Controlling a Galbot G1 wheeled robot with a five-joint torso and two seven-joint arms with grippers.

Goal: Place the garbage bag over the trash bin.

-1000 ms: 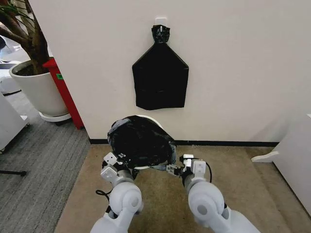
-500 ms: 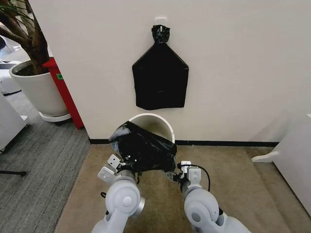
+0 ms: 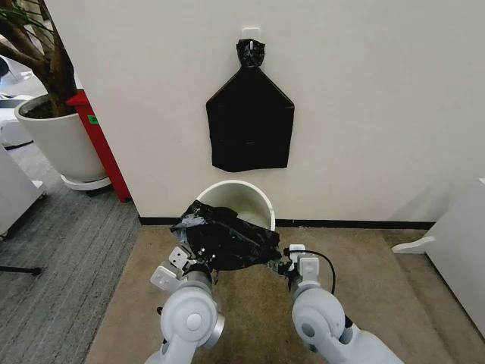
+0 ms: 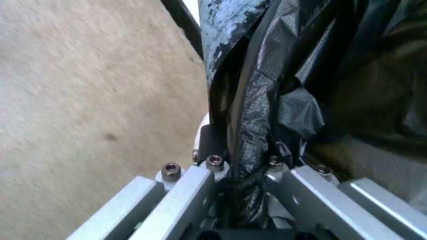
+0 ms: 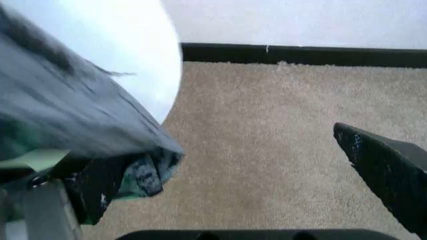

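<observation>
Head view: both arms low in front, reaching toward the wall
Left gripper (image 3: 179,262): clamped on the near-left edge of the garbage bag (image 3: 227,239)
Left wrist view: black film (image 4: 257,150) pinched between the two metal fingers (image 4: 193,192), bunched and running up out of the gripper
Right gripper (image 3: 292,259): at the bag's near-right corner; fingers spread wide in the right wrist view, one dark fingertip (image 5: 390,172) well apart from the crumpled bag edge (image 5: 127,177) by the other finger; contact with that finger cannot be told
Garbage bag: stretched between the two grippers, draped over the near half of the trash bin (image 3: 246,193)
Trash bin: just beyond both grippers, against the wall, far rim and inner wall bare
Beyond the bin: flat black bundle (image 3: 250,121) hanging on the wall above
</observation>
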